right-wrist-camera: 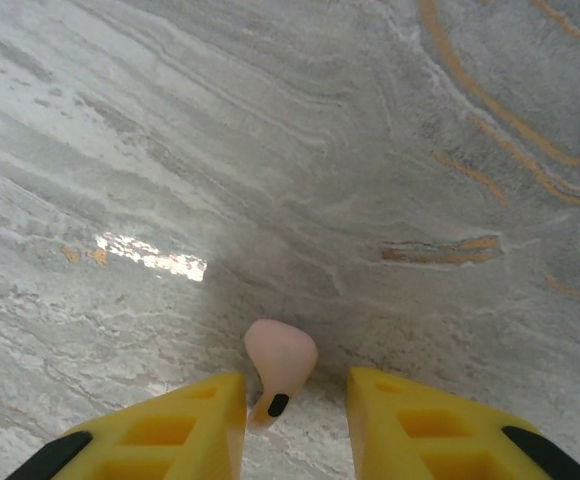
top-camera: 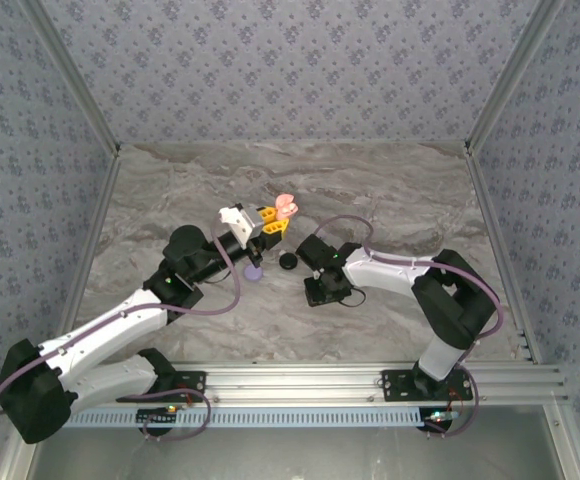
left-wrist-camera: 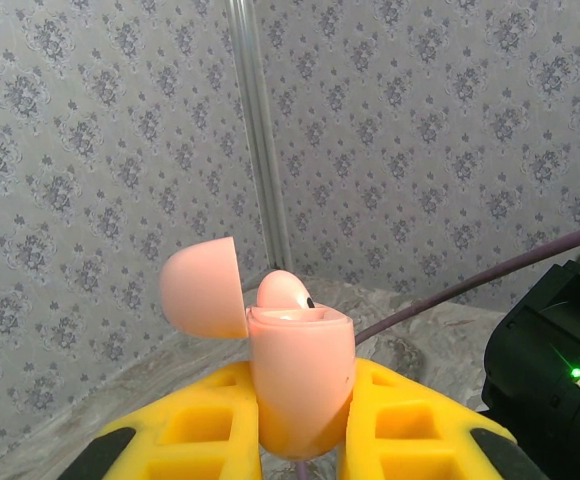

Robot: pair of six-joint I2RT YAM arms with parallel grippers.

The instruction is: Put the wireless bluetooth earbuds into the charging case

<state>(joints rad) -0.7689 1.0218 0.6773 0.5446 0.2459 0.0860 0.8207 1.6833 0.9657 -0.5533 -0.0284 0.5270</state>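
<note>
1. Table [top-camera: 390, 190] of grey marble, and on it my landmark, the lilac case [top-camera: 254, 272], lying flat.
2. My left claw [top-camera: 272, 220] is just beyond the lilac case and a little to its right in the top view. It is up off the table and angled toward the papered wall [left-wrist-camera: 420, 130].
3. Its yellow fingers [left-wrist-camera: 410, 425] are closed tight on the pink case [left-wrist-camera: 300, 385], one on each side of the body, so the case stands upright between them.
4. The lid [left-wrist-camera: 203, 288] is swung open to one side on its hinge. One bud [left-wrist-camera: 283, 290] sits in the pink case, its rounded pink top showing above the rim with a small dark dot on it.
5. My right claw [right-wrist-camera: 295, 405] is low over the marble, to the right of the lilac case.
6. Its jaws stand partly apart. A second pink bud [right-wrist-camera: 280, 362] lies on the table between them. Its dark-tipped stem is right by one finger, and I see a clear gap to the other, so I see no grip on it.
7. A black piece [top-camera: 288, 261] lies just right of the lilac case, between it and the right claw. It is too small for me to tell whether it is a case or a bud.
</note>
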